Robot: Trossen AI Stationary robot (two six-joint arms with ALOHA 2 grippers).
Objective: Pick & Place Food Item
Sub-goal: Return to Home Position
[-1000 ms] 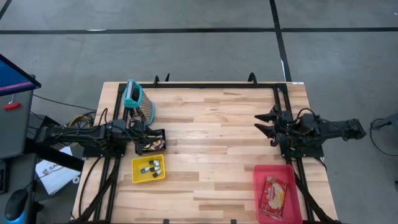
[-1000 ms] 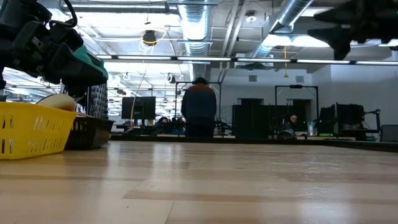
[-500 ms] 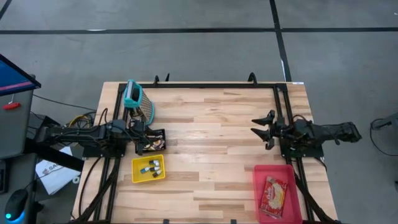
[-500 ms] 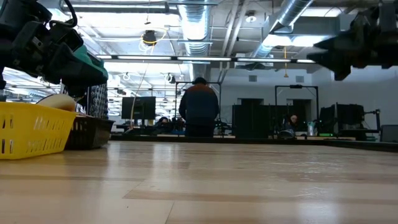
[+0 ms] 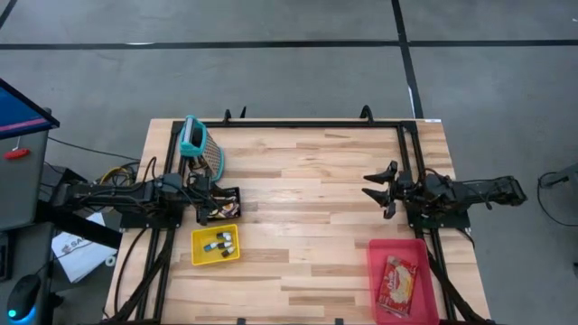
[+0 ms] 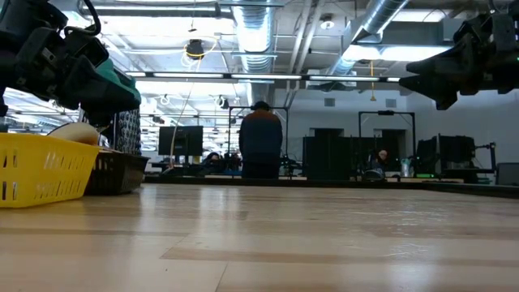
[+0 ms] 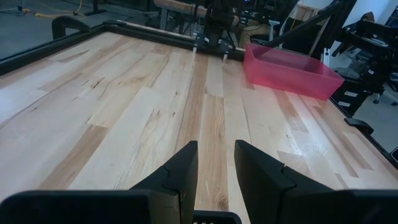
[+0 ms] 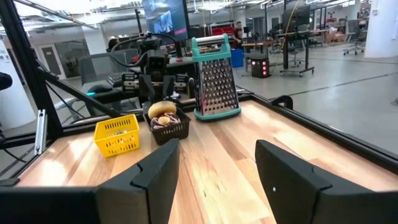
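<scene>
Since the earlier frames the right gripper (image 5: 377, 185) has reached a little farther left over the wooden table (image 5: 307, 171), and in the low view it has sunk from the top edge to hang lower at the right. Its fingers stand wide apart and hold nothing; its wrist view looks between them across the boards to the far-left things. The left gripper (image 5: 204, 195) has not shifted: it hovers over the left side of the table, just above the dark basket (image 5: 221, 206). Its fingers (image 7: 186, 168) are a narrow gap apart, with bare wood showing between them.

The yellow bin (image 5: 198, 248) sits near the left edge, just on the near side of the dark basket. Several small food coloring bottles (image 5: 218, 244) lie inside it; one is blue and the others are dark, with pale caps. The dark basket holds a pale, rounded food item (image 8: 162, 109). A box grater (image 5: 202, 150) with a teal handle stands beyond it at the far left. At the near right corner a red bin (image 5: 375, 271) holds a snack packet (image 5: 398, 282). In the room beyond, a person (image 6: 259, 142) stands with back turned.
</scene>
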